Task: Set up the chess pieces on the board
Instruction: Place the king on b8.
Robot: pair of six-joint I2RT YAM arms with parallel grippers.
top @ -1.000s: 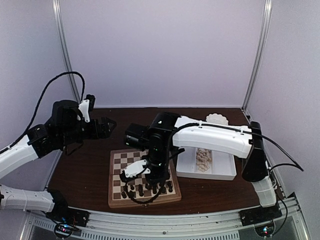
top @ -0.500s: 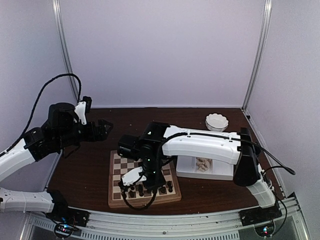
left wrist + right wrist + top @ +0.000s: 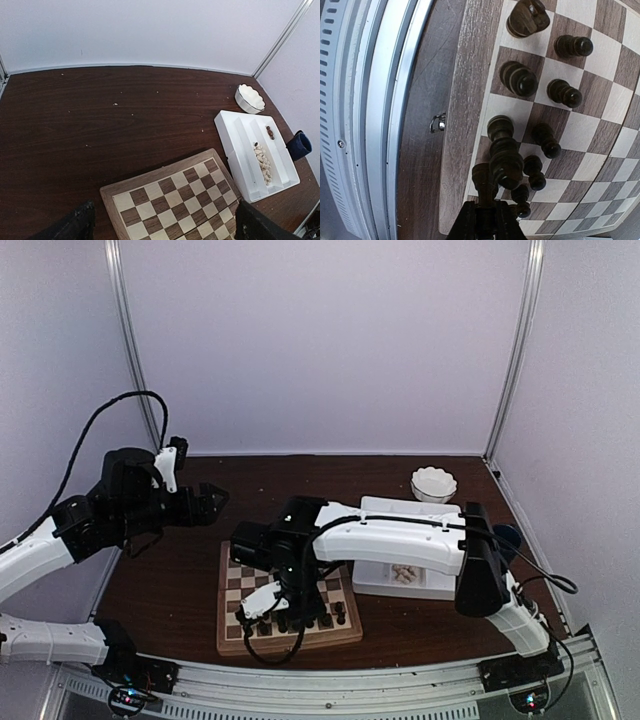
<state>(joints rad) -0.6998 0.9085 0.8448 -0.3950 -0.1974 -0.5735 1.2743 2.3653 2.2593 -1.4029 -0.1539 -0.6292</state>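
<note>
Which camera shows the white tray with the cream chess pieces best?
The left wrist view: the white tray shows from above, dividers and all, with cream chess pieces in one compartment. From the top external view the right arm covers much of the tray. The right wrist view misses it entirely.

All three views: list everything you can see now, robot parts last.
table: one, dark brown, under everything
chessboard: one, brown checkered, table centre
dark chess pieces: many, dark brown, board's near rows
tray: one, white, right of board
cream chess pieces: heap, cream, in tray
stray piece: one, dark, in tray, apart from heap
bowl: one, white, beyond tray
cup: one, blue, right edge
left gripper: open, black, raised at left
right gripper: shut on a dark piece, board's near edge
</note>
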